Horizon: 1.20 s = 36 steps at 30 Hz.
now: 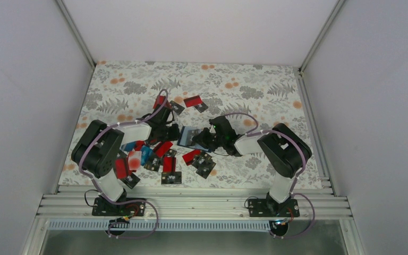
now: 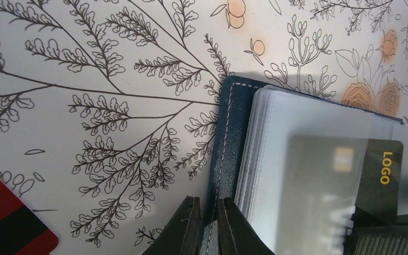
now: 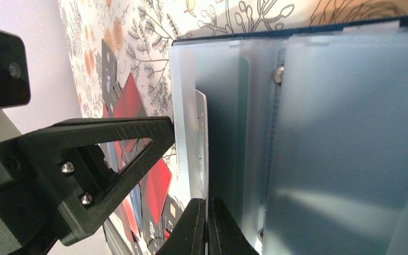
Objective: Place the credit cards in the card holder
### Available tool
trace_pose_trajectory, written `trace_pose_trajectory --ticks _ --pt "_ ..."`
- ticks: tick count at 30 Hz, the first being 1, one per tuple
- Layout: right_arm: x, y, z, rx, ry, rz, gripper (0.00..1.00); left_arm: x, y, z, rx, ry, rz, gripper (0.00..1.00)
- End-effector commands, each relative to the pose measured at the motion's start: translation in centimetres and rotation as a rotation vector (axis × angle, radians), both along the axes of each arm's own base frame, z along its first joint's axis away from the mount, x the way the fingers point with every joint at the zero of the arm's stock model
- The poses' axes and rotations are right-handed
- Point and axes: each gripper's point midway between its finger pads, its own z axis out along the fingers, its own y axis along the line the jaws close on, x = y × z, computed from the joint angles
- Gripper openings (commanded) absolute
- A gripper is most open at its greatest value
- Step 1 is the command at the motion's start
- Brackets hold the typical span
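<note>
1 stitched navy card holder (image 2: 224,149)

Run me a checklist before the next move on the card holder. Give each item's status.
1. Left gripper shut on the card holder at its navy edge: ok.
2. Card holder lying open, clear sleeves exposed: ok.
3. Right gripper shut on the held card, seen edge on at the sleeves: ok.
4. LOGO card fully inside its sleeve: not ok, its end shows past the sleeve's edge.
5. Held card lined up with one sleeve mouth: cannot tell.
6. All cards put away: not ok, loose cards lie on the table.
</note>
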Motion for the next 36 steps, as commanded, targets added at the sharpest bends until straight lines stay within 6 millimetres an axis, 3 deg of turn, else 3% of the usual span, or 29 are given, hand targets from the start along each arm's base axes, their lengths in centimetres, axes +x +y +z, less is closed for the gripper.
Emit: trace_pose_trajectory --ticks 1,20,28,36 --pt "0.1 -1.3 -2.3 -0.065 0.017 -0.085 0.04 -4.2 2.2 -3.6 0.097 0.163 0.016 0.12" --pt "1.5 -1.1 -1.0 -0.074 -0.038 -0.186 0.04 -6.1 1.4 -3.8 0.054 0.19 0.016 0.12" --pt "0.2 0.6 -1.9 -0.055 -0.035 -0.054 0.04 -5.8 1.5 -3.7 0.071 0.179 0.012 0.12" --pt "-1.1 1.3 -1.1 -0.04 -0.116 0.102 0.04 -5.4 1.6 -3.4 0.081 0.155 0.003 0.12"
